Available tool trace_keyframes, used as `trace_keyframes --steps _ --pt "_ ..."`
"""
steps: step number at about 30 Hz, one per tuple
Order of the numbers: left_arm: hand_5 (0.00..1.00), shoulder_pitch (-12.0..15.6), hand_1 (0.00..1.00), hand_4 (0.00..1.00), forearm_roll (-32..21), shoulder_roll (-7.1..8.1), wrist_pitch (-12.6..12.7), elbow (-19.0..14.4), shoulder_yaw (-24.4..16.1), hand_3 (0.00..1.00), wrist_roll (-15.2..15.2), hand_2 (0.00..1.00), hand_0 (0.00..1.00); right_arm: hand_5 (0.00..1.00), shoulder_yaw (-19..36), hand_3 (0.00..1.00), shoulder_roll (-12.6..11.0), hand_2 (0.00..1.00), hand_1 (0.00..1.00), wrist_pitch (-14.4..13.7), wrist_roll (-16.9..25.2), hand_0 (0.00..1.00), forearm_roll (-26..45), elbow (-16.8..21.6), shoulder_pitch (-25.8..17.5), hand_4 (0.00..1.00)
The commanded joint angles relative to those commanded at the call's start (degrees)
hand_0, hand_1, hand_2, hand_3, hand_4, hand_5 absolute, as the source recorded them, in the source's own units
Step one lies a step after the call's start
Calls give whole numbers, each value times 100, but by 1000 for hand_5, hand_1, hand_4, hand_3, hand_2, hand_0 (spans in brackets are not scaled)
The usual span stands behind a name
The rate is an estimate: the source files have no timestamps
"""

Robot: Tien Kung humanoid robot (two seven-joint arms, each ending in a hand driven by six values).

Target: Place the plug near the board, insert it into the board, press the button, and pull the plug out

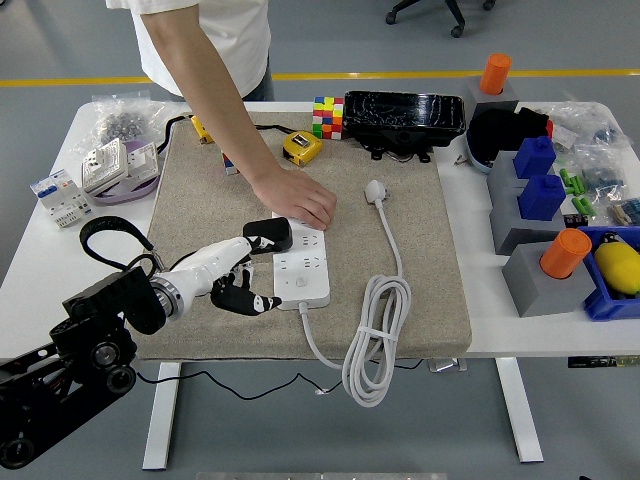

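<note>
Left robot hand (238, 285) with fingers loosely spread, holding nothing, just left of the white board (302, 268). Black plug (268, 234) seated at the board's far-left corner (person's hand (297, 199) pressing the board's far end).

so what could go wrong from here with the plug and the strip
The person's hand rests on the power strip's far end, right beside the black plug; any new reach by the left hand could bump it. The plug looks seated at the strip's corner only, so it may tip loose. The strip's white cable lies coiled at the mat's near edge and could snag.
</note>
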Motion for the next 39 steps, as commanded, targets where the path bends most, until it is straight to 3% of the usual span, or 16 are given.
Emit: trace_keyframes --steps 3,4,10,18,25,39 --pt "2 -68 64 648 -69 -16 -121 64 67 953 -17 141 107 527 -23 596 -11 693 686 1 0 679 6 2 4 932" --pt "2 -101 65 571 -137 -20 -201 85 94 960 -14 146 101 527 -35 594 -17 693 686 1 0 678 8 3 11 932" --pt "2 -250 66 557 -356 -22 -537 117 236 946 -70 141 101 528 -62 594 -38 694 687 3 -1 677 13 5 37 933" --pt "2 -409 68 560 -480 -52 -569 186 418 942 -70 143 101 528 -78 595 -62 693 687 4 0 678 16 8 32 933" --pt "2 -551 69 550 -509 -140 -669 351 556 940 106 143 101 527 -77 594 -54 694 686 6 1 678 14 12 33 933" --pt "2 -643 69 547 -593 -184 -766 486 705 932 235 143 101 528 -35 595 -57 694 686 2 2 679 2 22 9 933"
